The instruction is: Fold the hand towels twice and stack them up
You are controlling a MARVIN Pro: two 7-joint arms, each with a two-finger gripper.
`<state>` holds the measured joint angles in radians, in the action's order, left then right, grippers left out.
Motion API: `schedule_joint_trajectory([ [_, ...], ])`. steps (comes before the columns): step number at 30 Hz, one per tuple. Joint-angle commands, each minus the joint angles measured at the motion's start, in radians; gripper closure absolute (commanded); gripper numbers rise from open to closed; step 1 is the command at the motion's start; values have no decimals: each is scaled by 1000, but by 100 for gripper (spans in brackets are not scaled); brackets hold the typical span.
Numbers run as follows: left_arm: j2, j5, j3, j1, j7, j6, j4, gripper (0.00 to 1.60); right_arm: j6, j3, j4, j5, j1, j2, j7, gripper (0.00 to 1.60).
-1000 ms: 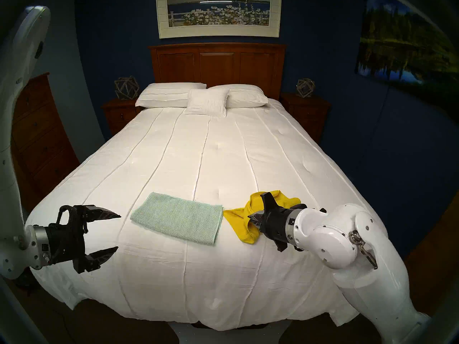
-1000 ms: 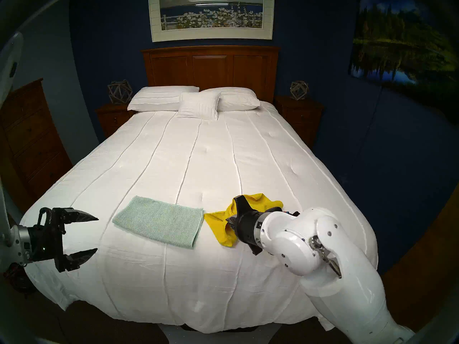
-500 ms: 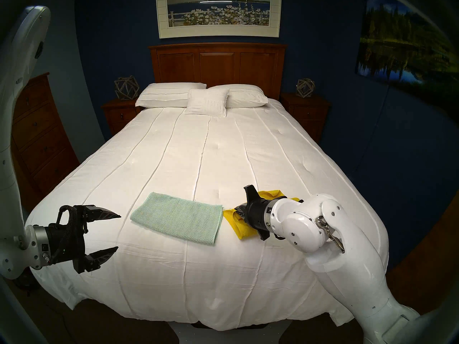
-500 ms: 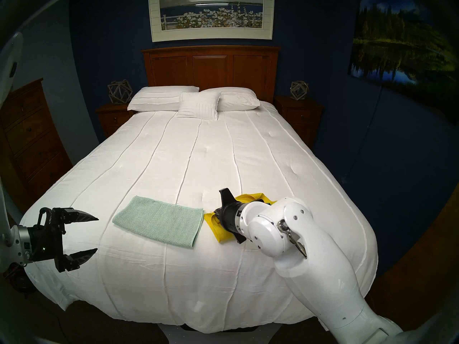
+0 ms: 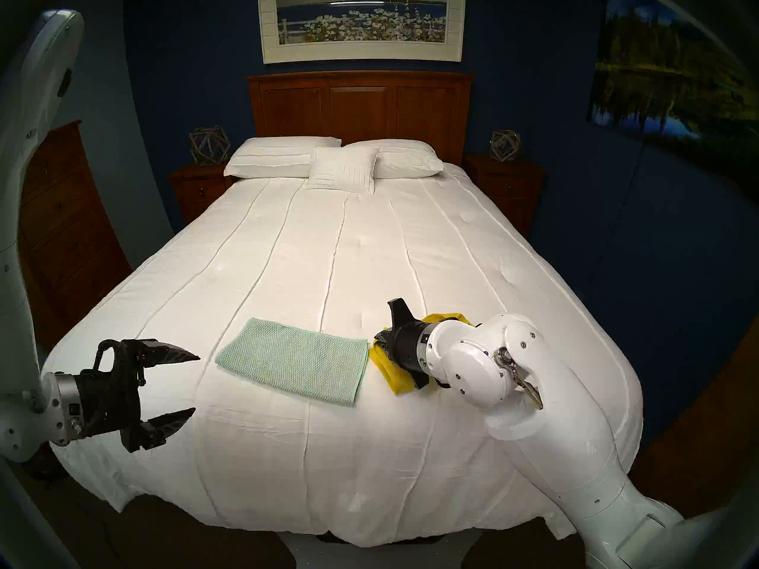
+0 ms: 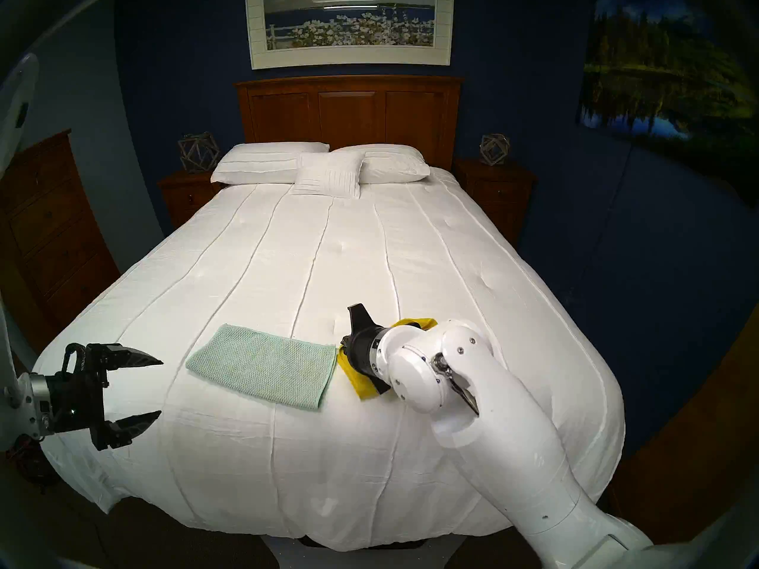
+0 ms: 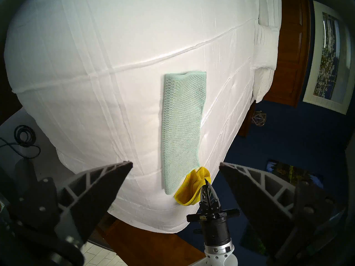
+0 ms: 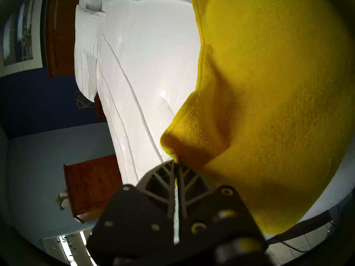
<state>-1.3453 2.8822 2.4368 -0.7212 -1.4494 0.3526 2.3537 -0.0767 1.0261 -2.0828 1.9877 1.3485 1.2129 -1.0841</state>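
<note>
Leftmost, taking the mint-green towel (image 5: 293, 365) as the landmark, the left gripper (image 5: 196, 384) hangs off that towel's left end, well apart from it, over the left corner of the white bedspread (image 5: 328, 252). Its two dark fingers are spread wide with nothing between them; in the left wrist view the same gap frames the bed's foot.

The mint-green towel itself lies flat on the bedspread near the foot of the bed, a long waffle-knit rectangle showing a doubled edge at one short end (image 7: 185, 74).

Right of it, touching or just overlapping its right end, sits the yellow towel (image 5: 394, 381), bunched and partly raised. In the left wrist view the yellow towel (image 7: 189, 194) curls up at the mint-green towel's near corner.

The right gripper (image 5: 380, 338) comes in from the right, its tips just beside the mint-green towel's right edge. Its fingers are pressed together on a fold of the yellow towel: the right wrist view shows the ribbed fingers (image 8: 184, 175) meeting with a yellow hem pinched at their tips, and the cloth (image 8: 269, 106) billowing across most of that view.

Far beyond the mint-green towel, white pillows (image 5: 334, 161) rest against a wooden headboard (image 5: 359, 104).
</note>
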Motion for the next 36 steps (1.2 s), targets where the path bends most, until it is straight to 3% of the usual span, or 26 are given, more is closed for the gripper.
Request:
schedule_joint_trajectory([
  [1,2,-2,0,-4,-5,-1,1,0,11,2,-62,10,33,-29,-4,125],
  [2,2,-2,0,-4,-5,-1,1,0,15,3,-68,15,43,-37,-6,125],
  [5,2,-2,0,-4,-5,-1,1,0,1,7,-84,6,69,-48,0,82],
  [7,2,-2,0,-4,-5,-1,1,0,-11,14,-92,3,82,-52,5,3],
  [15,2,-2,-1,-4,-5,0,1,0,-44,86,-169,17,138,-83,45,0],
  [24,1,-2,-1,-3,-3,0,0,0,-101,267,-277,45,220,-202,26,0],
  [26,1,-2,-1,-3,-3,0,0,0,-100,320,-327,52,269,-231,5,0],
  [28,1,-2,-1,-3,-3,0,0,0,-105,330,-322,57,278,-247,-4,0],
  [32,1,-2,-1,-3,-3,0,0,0,-116,423,-361,81,340,-305,-39,0],
  [33,1,-2,-1,-3,-3,0,0,0,-126,416,-361,71,337,-305,-50,0],
  [36,1,-2,-1,-3,-3,0,0,0,-125,494,-361,111,361,-348,-76,0],
])
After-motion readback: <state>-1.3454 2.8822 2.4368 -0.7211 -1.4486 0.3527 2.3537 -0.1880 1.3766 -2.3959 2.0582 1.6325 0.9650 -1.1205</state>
